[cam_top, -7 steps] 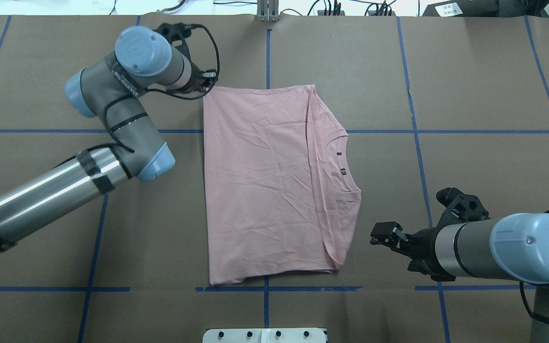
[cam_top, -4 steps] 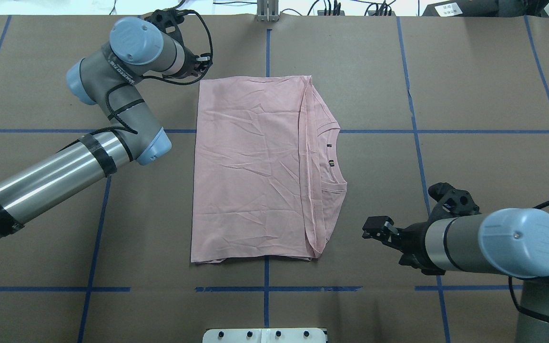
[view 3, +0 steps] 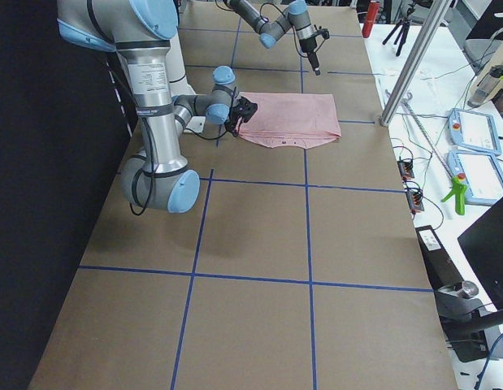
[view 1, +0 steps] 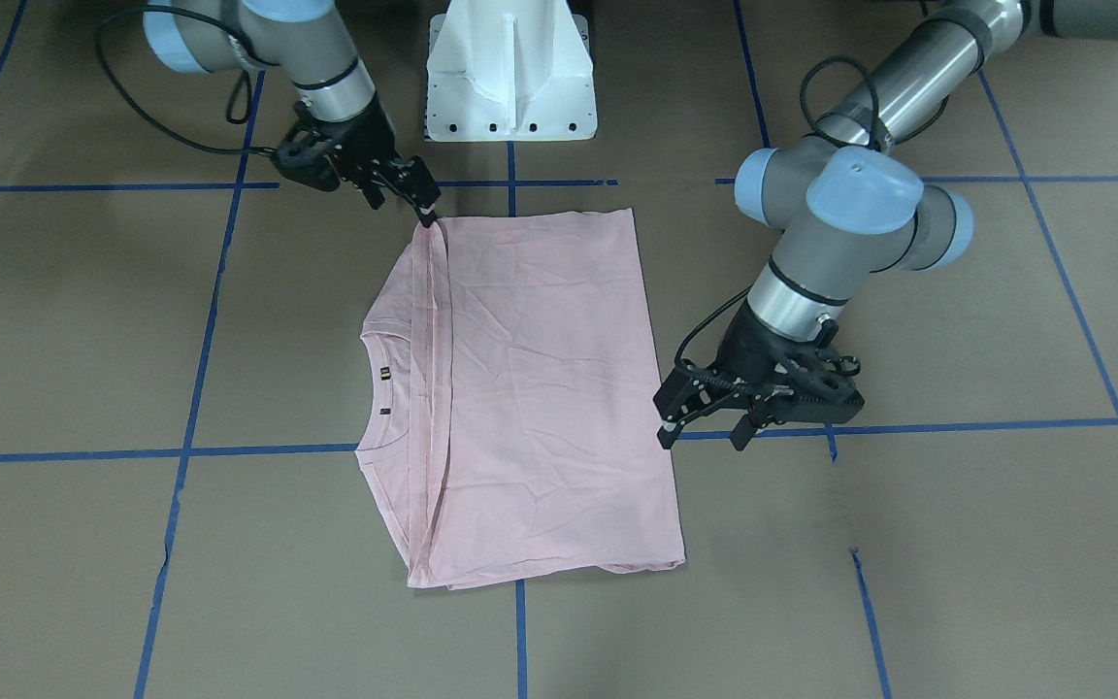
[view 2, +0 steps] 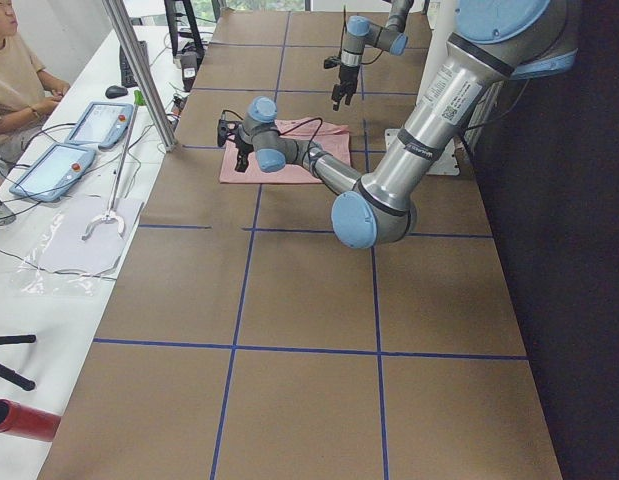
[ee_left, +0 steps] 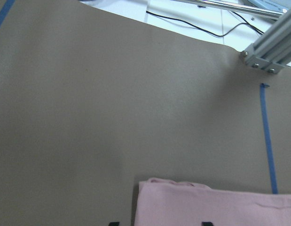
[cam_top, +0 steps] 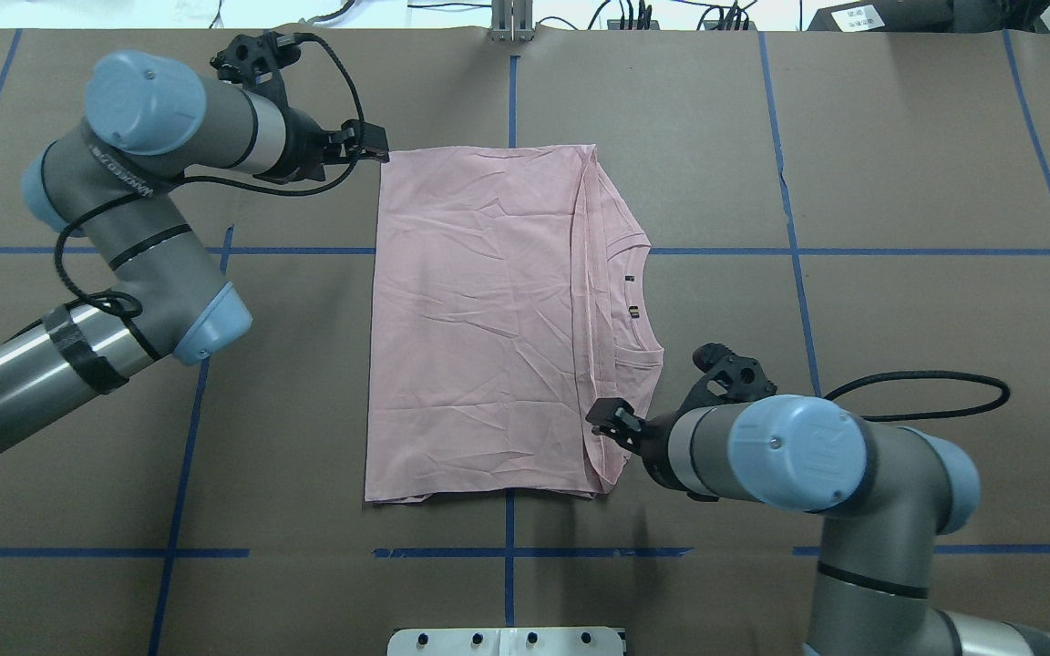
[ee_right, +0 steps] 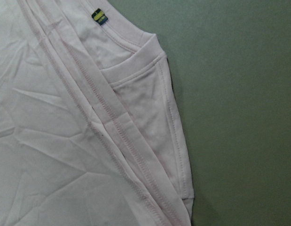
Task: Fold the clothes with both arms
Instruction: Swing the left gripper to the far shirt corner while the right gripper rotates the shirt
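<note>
Well, the T-shirt (cam_top: 479, 319) is soft, limp — I'd pinch the corner just ahead of my spread-open left gripper (cam_top: 376, 146); right gripper (cam_top: 605, 417) — spread open too.

A pale pink cotton T-shirt (cam_top: 479, 319) lies flat mid-table, folded into a creased rectangle with its plain side up. Taking twelve as straight ahead of the robot, its ribbed collar points to three o'clock and its hem to nine. The left silver-grey tubular arm (cam_top: 151, 264) holds its black gripper (cam_top: 377, 146) at the shirt's eleven o'clock corner, fingers parted. The right arm (cam_top: 789, 456) has its gripper (cam_top: 612, 419) over the five o'clock corner; its fingers are spread wide.
</note>
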Robot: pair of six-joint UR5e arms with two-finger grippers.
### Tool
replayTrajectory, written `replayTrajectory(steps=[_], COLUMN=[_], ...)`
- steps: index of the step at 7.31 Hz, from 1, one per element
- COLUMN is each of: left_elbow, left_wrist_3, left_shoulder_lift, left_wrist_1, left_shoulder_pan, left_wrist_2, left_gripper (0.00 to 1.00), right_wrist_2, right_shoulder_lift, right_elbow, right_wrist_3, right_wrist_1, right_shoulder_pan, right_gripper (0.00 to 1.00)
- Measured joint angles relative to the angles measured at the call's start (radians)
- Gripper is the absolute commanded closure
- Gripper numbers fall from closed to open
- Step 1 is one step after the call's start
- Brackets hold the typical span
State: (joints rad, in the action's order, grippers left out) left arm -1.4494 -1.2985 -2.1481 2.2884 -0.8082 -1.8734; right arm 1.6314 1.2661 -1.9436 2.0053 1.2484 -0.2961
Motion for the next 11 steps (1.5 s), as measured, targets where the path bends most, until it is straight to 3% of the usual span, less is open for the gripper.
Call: replayTrajectory(steps=[2,6,7,8,11], left_elbow=[-0.033,-0.041,-0.042,-0.042,-0.043], left_wrist_3=[0.001,-0.020,-0.031,-0.036,-0.039], left_shoulder_lift=[0.030,0.032,0.031,0.030,0.028], left_wrist_1=[-0.003,-0.005,-0.004,-0.004,-0.005], left_shoulder_pan=[0.002,0.005,0.005,0.006,0.006], left_wrist_2=[-0.001,0.000,0.000,0.001,0.002], left_gripper=[0.00,0.00,0.00,0.00,0.00], right_wrist_2=[-0.029,-0.038,-0.038,-0.038,-0.037], right_shoulder_lift=[-0.066,-0.092,-0.092,-0.093,-0.094], right_elbow=[0.082,0.104,0.102,0.102,0.098], right_wrist_3=[0.067,0.087,0.087,0.088,0.124], right_wrist_1=[0.004,0.085,0.102,0.114,0.132], right_shoulder_pan=[0.019,0.021,0.021,0.020,0.025], right_gripper=[0.26,0.30,0.53,1.00,1.00])
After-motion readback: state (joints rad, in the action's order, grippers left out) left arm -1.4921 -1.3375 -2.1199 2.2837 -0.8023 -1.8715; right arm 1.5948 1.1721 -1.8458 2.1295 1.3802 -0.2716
